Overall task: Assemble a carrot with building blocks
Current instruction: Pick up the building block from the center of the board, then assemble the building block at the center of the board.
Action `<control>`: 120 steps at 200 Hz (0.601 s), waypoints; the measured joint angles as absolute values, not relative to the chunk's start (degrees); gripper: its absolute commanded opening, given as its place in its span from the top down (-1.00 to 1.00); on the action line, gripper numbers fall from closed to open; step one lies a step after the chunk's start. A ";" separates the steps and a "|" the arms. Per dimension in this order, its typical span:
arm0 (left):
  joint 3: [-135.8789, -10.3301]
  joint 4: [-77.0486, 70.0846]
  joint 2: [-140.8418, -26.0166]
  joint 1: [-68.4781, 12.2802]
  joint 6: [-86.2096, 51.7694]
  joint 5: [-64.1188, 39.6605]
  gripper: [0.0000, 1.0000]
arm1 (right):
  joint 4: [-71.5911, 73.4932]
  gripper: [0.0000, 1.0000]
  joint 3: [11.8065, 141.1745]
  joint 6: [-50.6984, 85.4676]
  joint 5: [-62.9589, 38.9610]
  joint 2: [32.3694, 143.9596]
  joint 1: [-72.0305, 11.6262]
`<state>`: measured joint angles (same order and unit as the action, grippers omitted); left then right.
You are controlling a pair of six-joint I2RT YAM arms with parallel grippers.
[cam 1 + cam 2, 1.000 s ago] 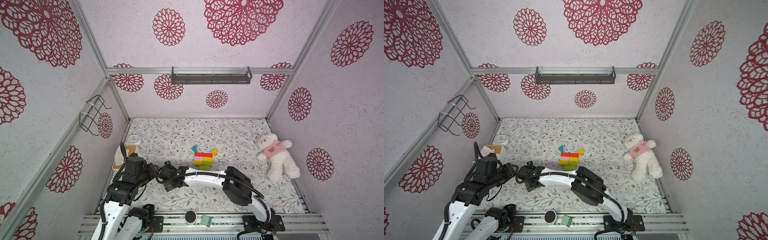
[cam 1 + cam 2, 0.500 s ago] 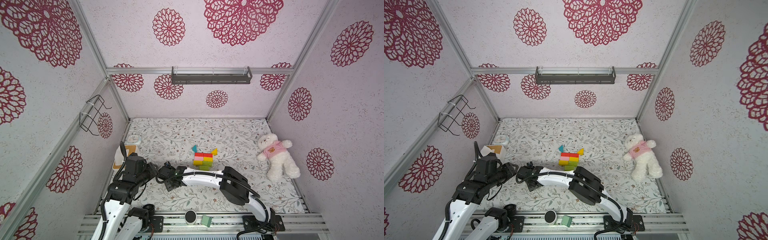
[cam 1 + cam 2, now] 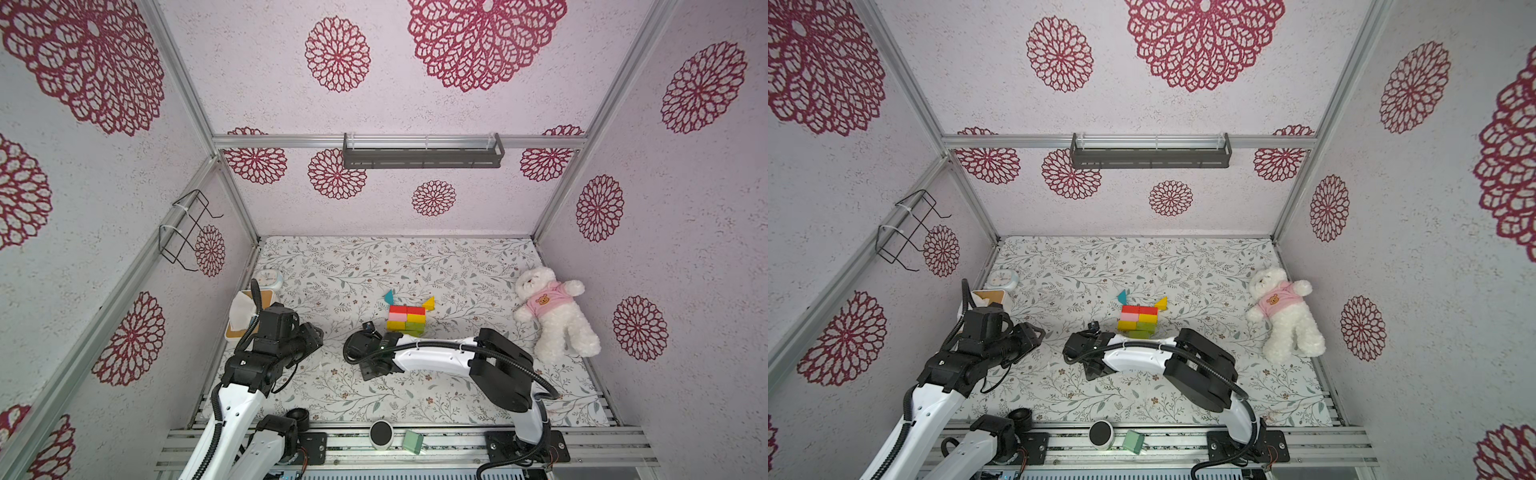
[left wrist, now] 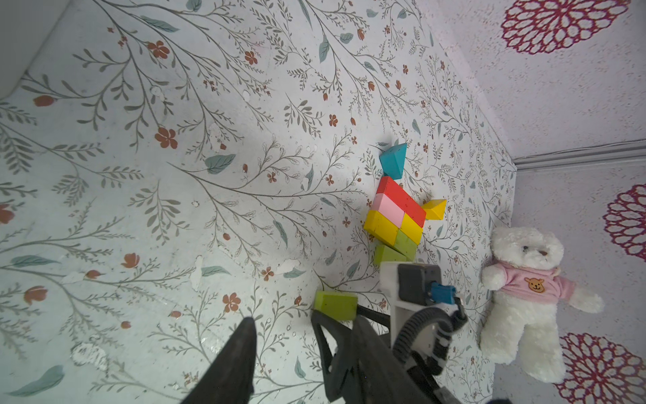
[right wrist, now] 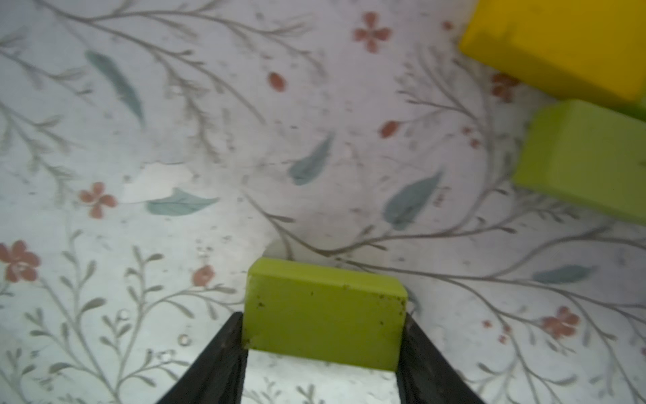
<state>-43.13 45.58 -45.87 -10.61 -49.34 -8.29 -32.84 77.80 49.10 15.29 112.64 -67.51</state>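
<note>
The carrot [image 3: 406, 320] [image 3: 1138, 318] [image 4: 395, 220] lies flat mid-table as rows of red, pink, yellow and lime building blocks. A teal triangle [image 3: 389, 297] and a yellow triangle [image 3: 429, 303] sit at its far end. My right gripper [image 5: 323, 323] is shut on a loose lime-green block [image 5: 325, 314] [image 4: 335, 305], just near-left of the carrot's green tip. In both top views the right wrist [image 3: 363, 349] hides that block. My left gripper [image 3: 316, 334] [image 4: 304, 320] stands open and empty to the left of it, pointing at the right gripper.
A white teddy bear [image 3: 548, 311] lies at the right wall. A tissue box [image 3: 245, 316] and a small clock [image 3: 268, 277] stand at the left wall. On the front rail rest a pale mint block [image 3: 413, 441] and a round black puck [image 3: 381, 434].
My right wrist has shifted to the right, closer to the carrot's near end. The left arm has shifted slightly to the right.
</note>
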 measured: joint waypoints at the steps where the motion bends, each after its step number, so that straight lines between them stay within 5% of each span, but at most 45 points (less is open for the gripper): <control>1: -43.13 45.54 -45.91 -10.61 -49.32 -8.38 0.04 | -32.86 -0.25 77.60 49.17 15.29 112.49 -67.44; 120: -43.13 40.64 -51.79 -10.61 -49.30 -11.05 0.04 | -30.61 -0.28 66.70 51.00 17.96 103.81 -57.39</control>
